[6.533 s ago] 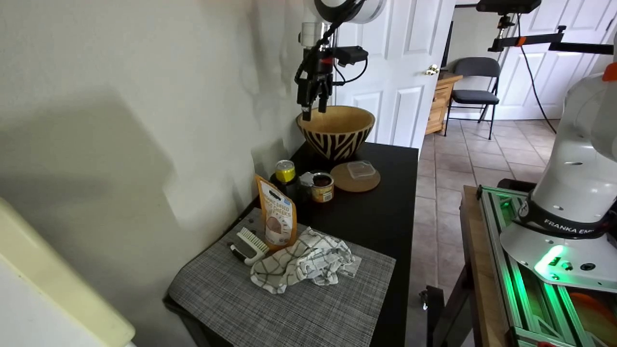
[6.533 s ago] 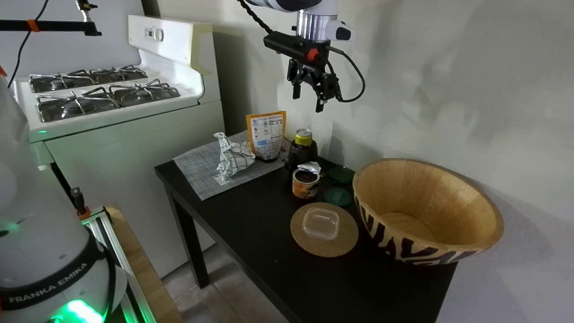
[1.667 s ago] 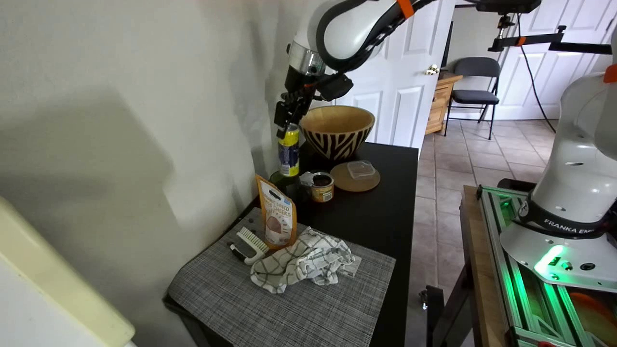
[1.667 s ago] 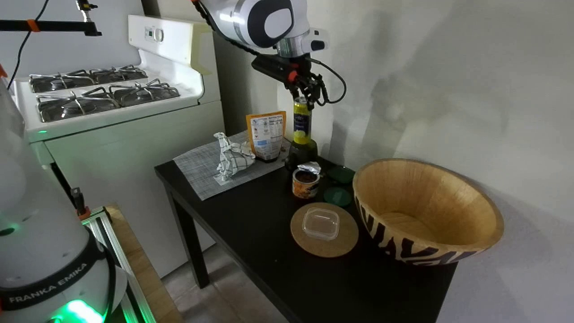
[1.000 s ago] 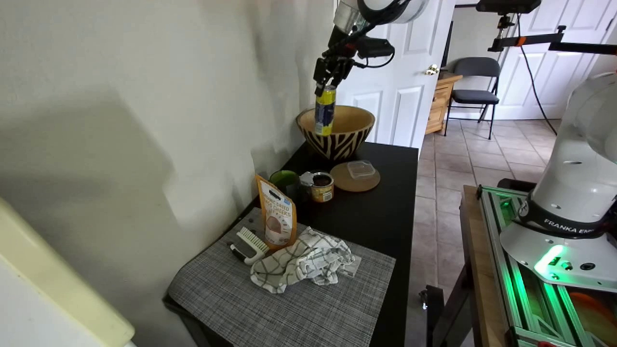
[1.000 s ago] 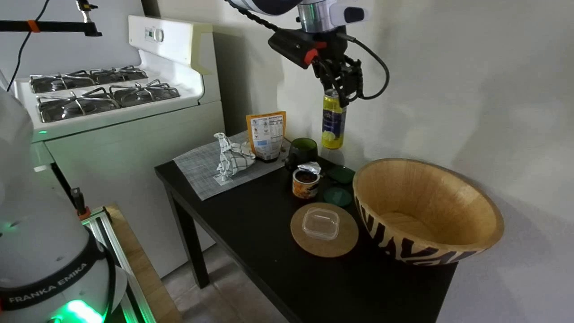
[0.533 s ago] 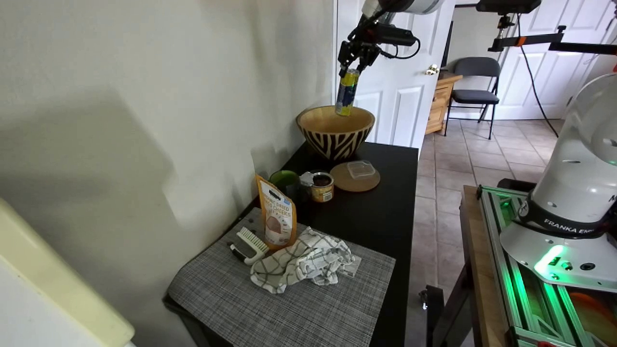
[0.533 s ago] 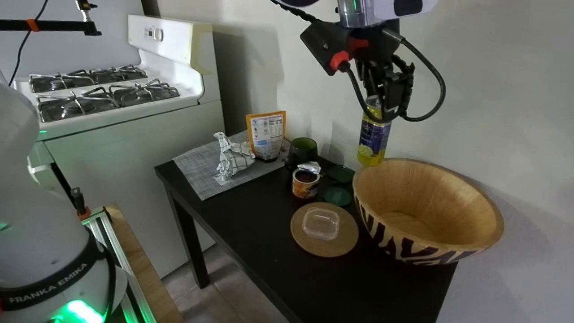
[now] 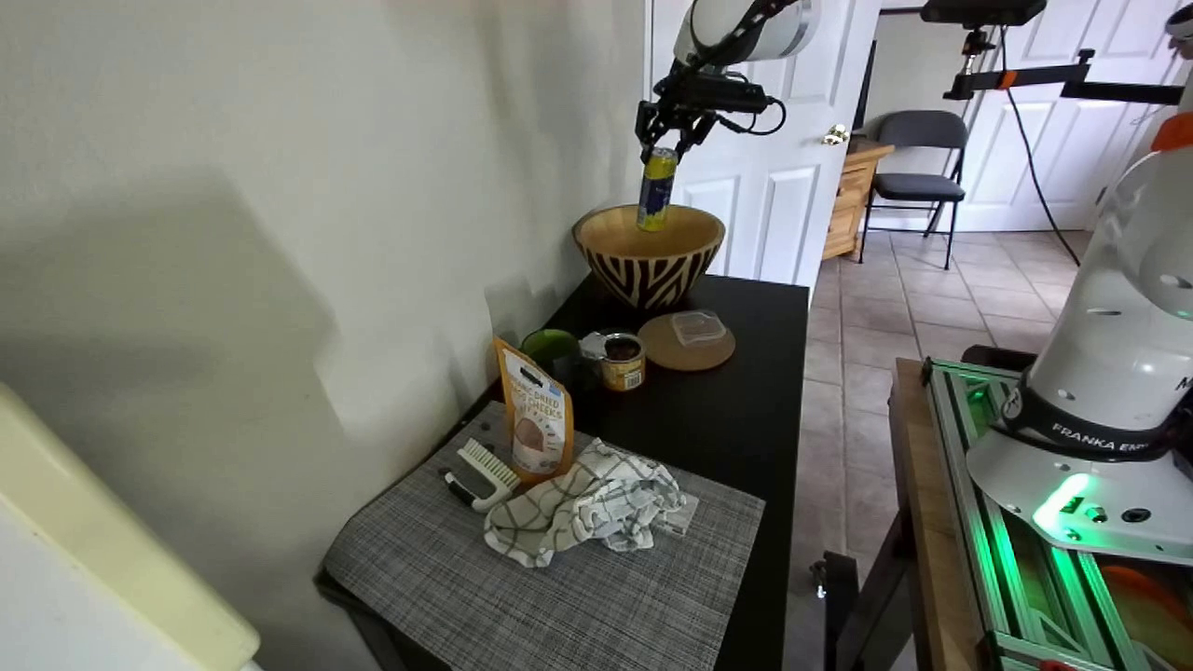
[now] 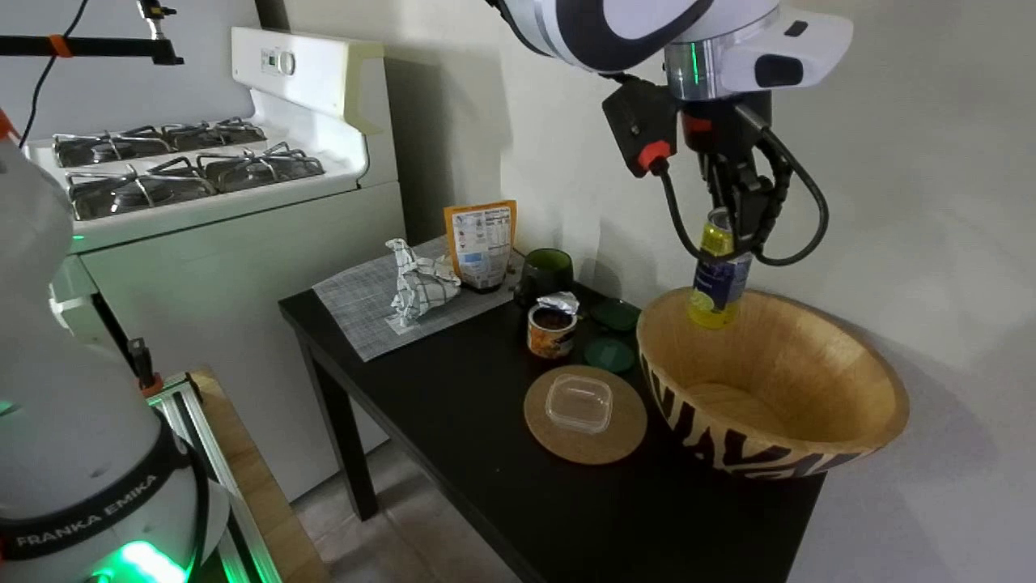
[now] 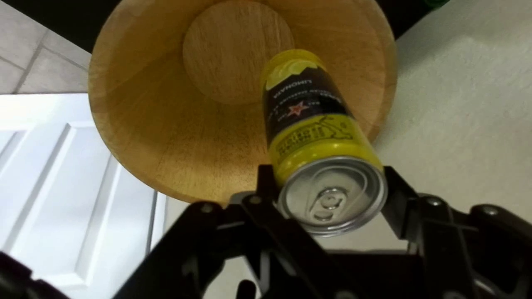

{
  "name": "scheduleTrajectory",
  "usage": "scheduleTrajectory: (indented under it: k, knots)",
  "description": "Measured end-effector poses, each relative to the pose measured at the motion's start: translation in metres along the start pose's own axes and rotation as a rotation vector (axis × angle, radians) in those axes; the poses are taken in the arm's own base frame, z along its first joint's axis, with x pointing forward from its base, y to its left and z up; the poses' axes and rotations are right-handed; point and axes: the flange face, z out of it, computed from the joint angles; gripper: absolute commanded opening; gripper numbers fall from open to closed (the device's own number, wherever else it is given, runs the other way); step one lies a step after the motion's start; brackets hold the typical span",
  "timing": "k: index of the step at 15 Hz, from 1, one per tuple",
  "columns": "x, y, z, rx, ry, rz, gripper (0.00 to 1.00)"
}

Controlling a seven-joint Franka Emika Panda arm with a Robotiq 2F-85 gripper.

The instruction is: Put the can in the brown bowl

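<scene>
A pale wall (image 9: pixel 280 140) rises along the back; in an exterior view, a white stove (image 10: pixel 235 259) stands near it. A black bench (image 10: pixel 486 437) lies along the wall, one end near the stove. On that end is a grey woven mat (image 9: pixel 596 601). Toward the opposite end stands the brown bowl (image 10: pixel 785 372), deep, with dark zigzag stripes on its outside. A checked cloth (image 9: pixel 596 513) lies crumpled on the mat. A flat, round tan board (image 10: pixel 583 450) lies just beside the bowl. An orange-and-white pouch (image 9: pixel 539 415) stands upright on the mat, just beside the cloth.

My hand (image 11: pixel 330 193) is above the bowl, gripping both sides of the can (image 11: pixel 311 112) near its lid. The can, yellow with a dark band and silver lid, hangs slightly tilted, lid uppermost, over the bowl; I cannot tell whether its base dips below the rim.

A dark cup (image 10: pixel 545 281), green inside, stands between pouch and bowl. A white brush (image 9: pixel 486 473) lies on the mat beside the pouch. A clear plastic tub (image 10: pixel 579 402) rests on the round board. Beside the cup sits a small tin (image 10: pixel 552 338) with crumpled foil (image 10: pixel 560 303) at its edge. Two dark green discs (image 10: pixel 609 354) lie near the tin.
</scene>
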Motion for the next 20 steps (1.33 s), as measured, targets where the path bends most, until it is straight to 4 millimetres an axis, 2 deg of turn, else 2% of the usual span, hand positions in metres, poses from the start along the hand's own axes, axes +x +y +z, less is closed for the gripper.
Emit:
scheduleTrajectory:
  k: [3,4,8,13,20]
  knots:
    - [0.006,0.009,0.020,-0.030,-0.014,0.048,0.63]
    - [0.007,0.009,0.021,-0.030,-0.014,0.050,0.38]
    - [0.006,0.008,0.026,-0.035,-0.023,0.047,0.38]
    - [0.000,0.014,0.067,-0.075,-0.074,0.049,0.38]
    - [0.027,0.024,0.116,-0.117,-0.078,0.088,0.38]
